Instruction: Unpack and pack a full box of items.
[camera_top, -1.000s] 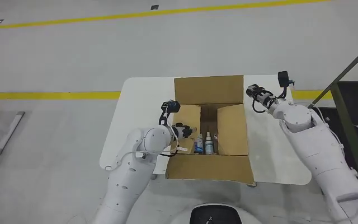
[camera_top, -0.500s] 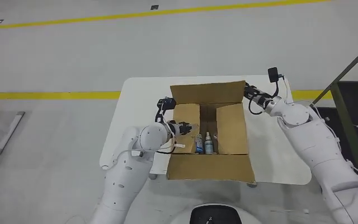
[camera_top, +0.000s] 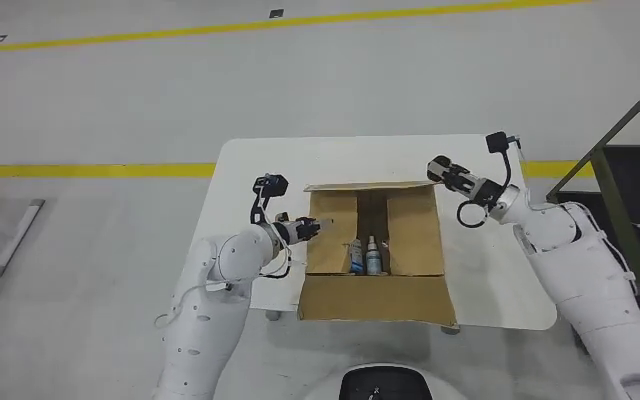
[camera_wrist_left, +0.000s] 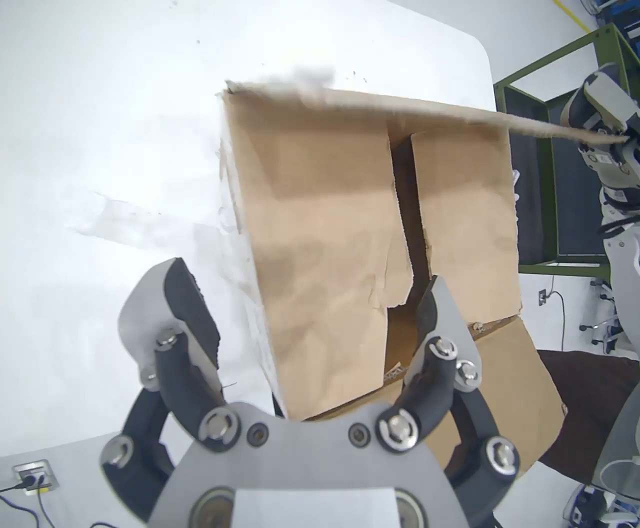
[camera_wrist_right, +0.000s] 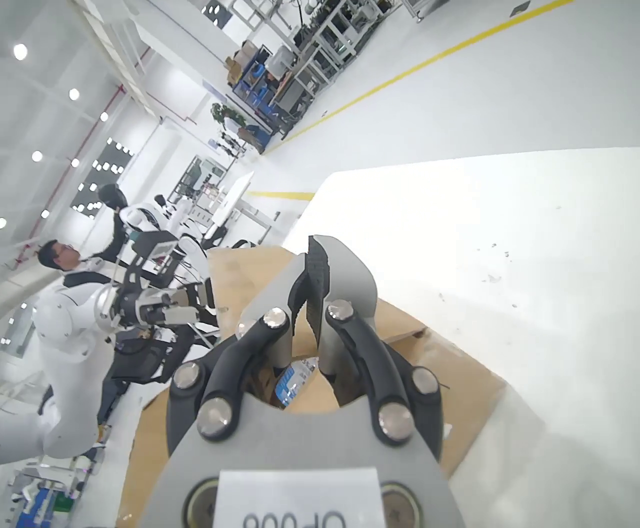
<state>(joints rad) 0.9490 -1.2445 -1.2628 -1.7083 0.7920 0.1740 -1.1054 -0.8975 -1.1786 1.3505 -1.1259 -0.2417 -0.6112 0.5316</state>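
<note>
Brown cardboard box on white table, side flaps folded inward, two small bottles inside.

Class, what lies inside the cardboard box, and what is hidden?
Two small bottles show through the gap between the box's folded side flaps. Those flaps cover the rest of the inside.

Flaps hide the box interior (bottles peek).

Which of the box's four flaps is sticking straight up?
The far flap, on the side away from the robot. The two side flaps are folded inward, and the near flap lies spread outward.
</note>
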